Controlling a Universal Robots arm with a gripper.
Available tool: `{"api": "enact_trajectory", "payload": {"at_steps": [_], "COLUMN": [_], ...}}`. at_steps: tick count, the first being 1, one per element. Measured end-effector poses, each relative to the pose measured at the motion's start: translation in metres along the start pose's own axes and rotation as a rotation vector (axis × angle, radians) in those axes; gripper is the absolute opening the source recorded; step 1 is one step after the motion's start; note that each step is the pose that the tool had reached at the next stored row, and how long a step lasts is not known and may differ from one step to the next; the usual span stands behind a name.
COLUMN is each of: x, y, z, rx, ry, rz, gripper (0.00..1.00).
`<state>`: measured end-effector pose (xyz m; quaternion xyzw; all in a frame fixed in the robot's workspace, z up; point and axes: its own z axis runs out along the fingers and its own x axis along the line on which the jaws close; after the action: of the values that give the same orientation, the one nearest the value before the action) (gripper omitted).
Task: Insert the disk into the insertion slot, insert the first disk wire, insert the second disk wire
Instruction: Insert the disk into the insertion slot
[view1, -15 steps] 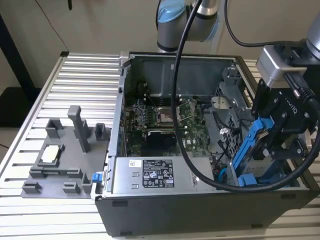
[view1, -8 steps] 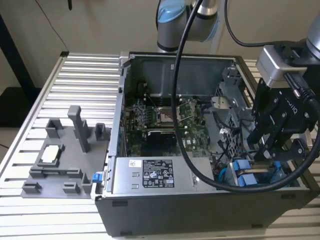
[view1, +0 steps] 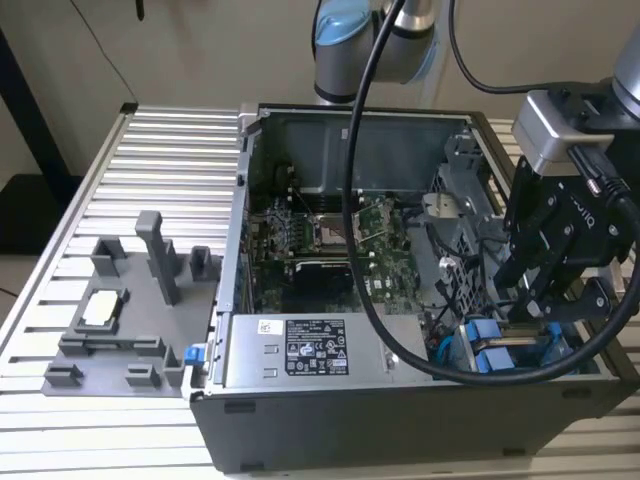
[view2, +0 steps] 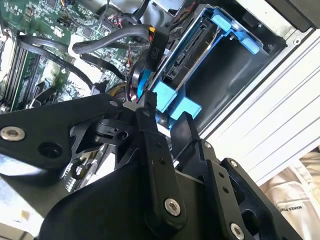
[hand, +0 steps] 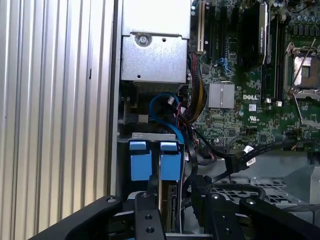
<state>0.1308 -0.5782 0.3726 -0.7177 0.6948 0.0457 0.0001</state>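
Exterior view: the disk (view1: 490, 355) is already down in the insertion slot (view1: 562, 348), at the computer case's (view1: 300, 430) near corner on the exterior view's right, with the gripper (view1: 528, 305) just above it

Second wrist view: fingers (view2: 150, 125) apart beside the blue carrier (view2: 172, 102), holding nothing I can make out. The disk's connector (view2: 186, 47) looks bare and a black cable (view2: 152, 47) lies loose nearby, so both wires seem left

First wrist view adds a blue wire (hand: 162, 102) looping beside the power supply (hand: 155, 60)

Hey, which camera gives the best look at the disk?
The second wrist view: it shows the disk, connector edge and blue frame, sitting in the slot. In the exterior view its blue tabs show; the first wrist view shows them too.
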Motion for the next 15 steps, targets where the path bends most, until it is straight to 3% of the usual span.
{"api": "enact_trajectory", "payload": {"at_steps": [4, 12, 15], "x": [-0.0002, -0.0017, -0.0021], "y": [0.0002, 0.0013, 0.0013], "z": [-0.0032, -0.0205, -0.0216], "rx": [0.0000, 0.0000, 0.0010], "ry": [0.0001, 0.0010, 0.0012], "rz": [0.000, 0.000, 0.000], "gripper": [0.40, 0.40, 0.40]}}
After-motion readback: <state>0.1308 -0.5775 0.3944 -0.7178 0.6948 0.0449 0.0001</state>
